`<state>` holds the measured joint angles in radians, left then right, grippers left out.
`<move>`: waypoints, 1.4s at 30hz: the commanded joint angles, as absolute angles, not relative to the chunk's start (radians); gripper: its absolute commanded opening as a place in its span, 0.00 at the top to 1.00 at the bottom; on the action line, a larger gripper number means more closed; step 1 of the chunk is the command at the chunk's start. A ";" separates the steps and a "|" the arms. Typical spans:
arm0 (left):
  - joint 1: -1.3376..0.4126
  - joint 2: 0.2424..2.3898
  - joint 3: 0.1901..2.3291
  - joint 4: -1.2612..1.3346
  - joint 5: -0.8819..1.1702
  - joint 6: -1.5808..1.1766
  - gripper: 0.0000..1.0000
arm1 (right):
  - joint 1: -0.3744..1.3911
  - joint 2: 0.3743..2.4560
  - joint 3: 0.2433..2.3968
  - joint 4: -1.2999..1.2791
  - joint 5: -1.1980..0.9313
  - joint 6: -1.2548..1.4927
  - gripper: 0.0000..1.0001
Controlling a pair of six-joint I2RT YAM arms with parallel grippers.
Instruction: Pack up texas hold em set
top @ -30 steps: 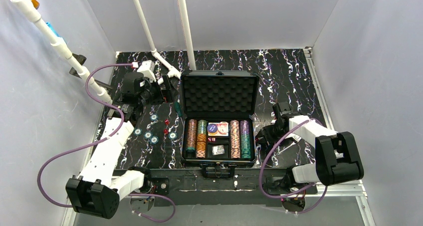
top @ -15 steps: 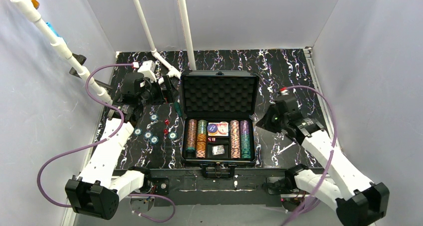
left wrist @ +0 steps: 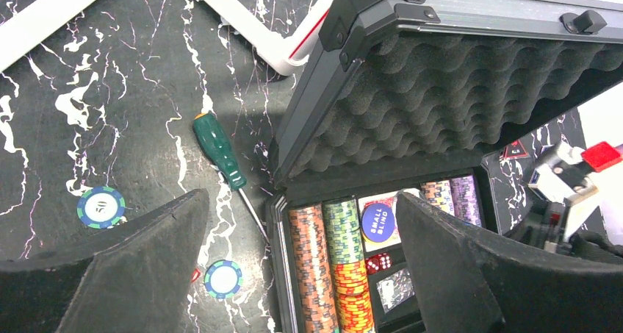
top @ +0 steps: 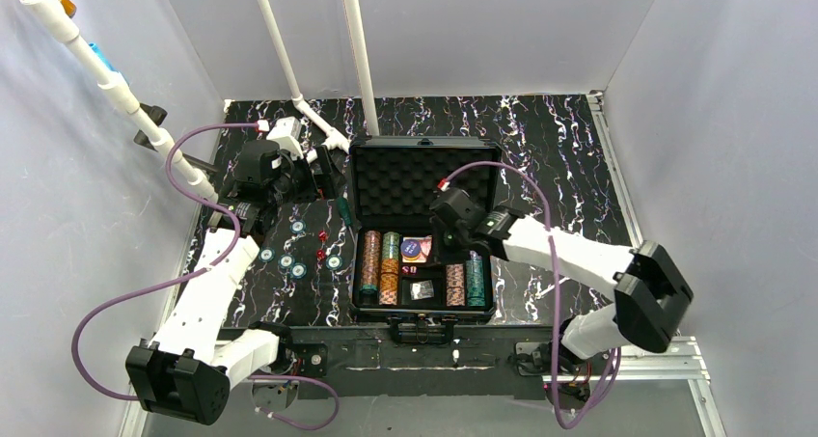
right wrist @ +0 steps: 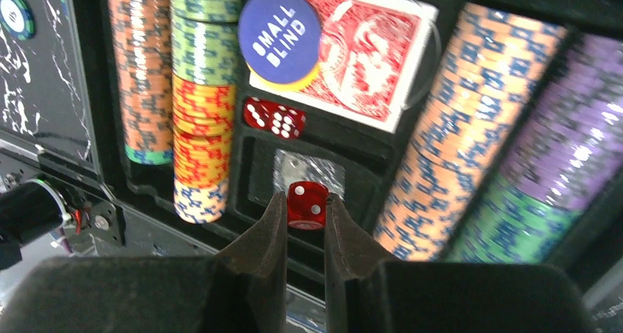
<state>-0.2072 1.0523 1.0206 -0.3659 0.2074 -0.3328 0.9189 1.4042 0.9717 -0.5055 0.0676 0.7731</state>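
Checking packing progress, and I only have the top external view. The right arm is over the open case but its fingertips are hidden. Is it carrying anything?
Observer: Yes. The right gripper pinches a red die between its fingertips, above the middle of the case.
Operator: Any dice inside already?
Observer: A row of red dice lies beside the card deck.
Operator: And the left gripper?
Observer: The left gripper is wide open and empty.
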 commanded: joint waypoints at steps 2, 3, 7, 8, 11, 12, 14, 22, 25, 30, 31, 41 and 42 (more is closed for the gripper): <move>-0.216 1.038 1.021 -0.365 0.202 -0.325 0.01 | 0.955 1.532 1.074 -0.463 0.058 0.833 0.99; -0.216 1.038 1.021 -0.365 0.202 -0.325 0.01 | 0.957 1.559 1.089 -0.476 0.057 0.846 0.99; -0.220 1.036 1.021 -0.366 0.195 -0.323 0.01 | 0.959 1.609 1.111 -0.506 0.071 0.861 0.99; -0.221 1.035 1.021 -0.367 0.196 -0.322 0.00 | 0.959 1.613 1.114 -0.515 0.075 0.861 0.99; -0.221 1.034 1.022 -0.367 0.201 -0.322 0.00 | 0.959 1.626 1.107 -0.518 0.073 0.862 0.99; -0.221 1.034 1.022 -0.367 0.204 -0.322 0.00 | 0.960 1.633 1.107 -0.518 0.072 0.861 0.99; -0.220 1.034 1.022 -0.367 0.205 -0.323 0.01 | 0.960 1.643 1.104 -0.514 0.067 0.861 0.98; -0.222 1.038 1.022 -0.366 0.208 -0.324 0.01 | 0.959 1.676 1.121 -0.513 0.049 0.846 0.89; -0.222 1.038 1.022 -0.367 0.208 -0.325 0.01 | 0.959 1.683 1.121 -0.514 0.049 0.841 0.84; -0.222 1.039 1.023 -0.365 0.208 -0.325 0.01 | 0.957 1.692 1.134 -0.535 0.038 0.828 0.75; -0.222 1.039 1.022 -0.365 0.208 -0.325 0.01 | 0.956 1.690 1.132 -0.532 0.036 0.824 0.71; -0.224 1.046 1.022 -0.365 0.211 -0.326 0.01 | 0.953 1.726 1.177 -0.555 0.040 0.787 0.55; -0.224 1.047 1.021 -0.365 0.211 -0.326 0.01 | 0.953 1.724 1.178 -0.556 0.044 0.784 0.55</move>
<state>-0.2184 1.0527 1.0206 -0.3658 0.2062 -0.3328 0.9558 1.7168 1.1350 -0.5323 0.0374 0.8071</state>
